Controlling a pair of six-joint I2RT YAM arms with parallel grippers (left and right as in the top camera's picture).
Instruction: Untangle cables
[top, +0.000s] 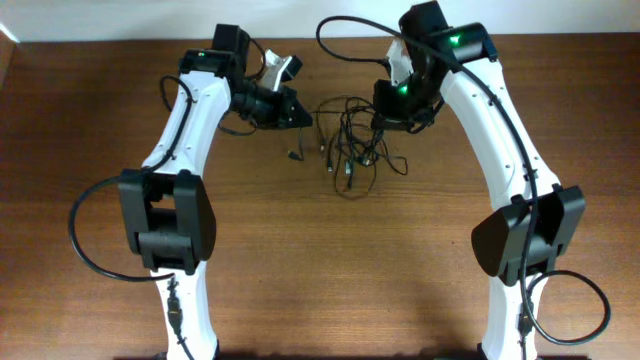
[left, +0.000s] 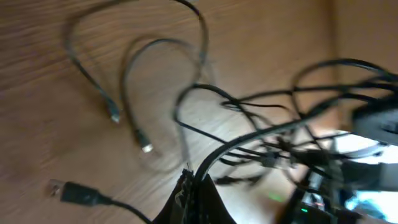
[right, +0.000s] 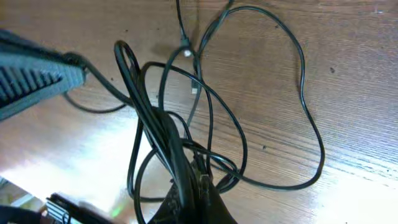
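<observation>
1. The left arm (top: 178, 130) rises from its base at the near edge of the worktop (top: 320, 280) and folds at the elbow. It runs to the far side, where the wrist turns inward so that the left jaws face right, toward the middle.
2. The left jaws are together, clamped on one black strand of the cables (top: 350, 140). In the left wrist view that strand (left: 214, 155) leaves the tips and sweeps up and right into the tangle.
3. Left of the tangle in that view, two thin cords loop over the wood, their small silvery tips (left: 146, 148) pointing down the picture. A flat plug (left: 65, 190) lies apart at lower left, its metal end pointing left.
4. Seen from overhead, the cables hang bunched above the worktop between the two sets of jaws. The bunch runs longer from far to near than across, and several loose ends trail toward the near edge.
5. The right arm (top: 497, 130) mirrors the left: up from the near edge, bent at the elbow, then out to the far side. Its wrist curls inward and down onto the right side of the bunch.
6. The right jaws are together, clamped on a gathered handful of strands (right: 168, 134) that fan upward from the tips.
7. In the right wrist view one long loop (right: 305, 112) hangs over the wood to the right of the jaws.
</observation>
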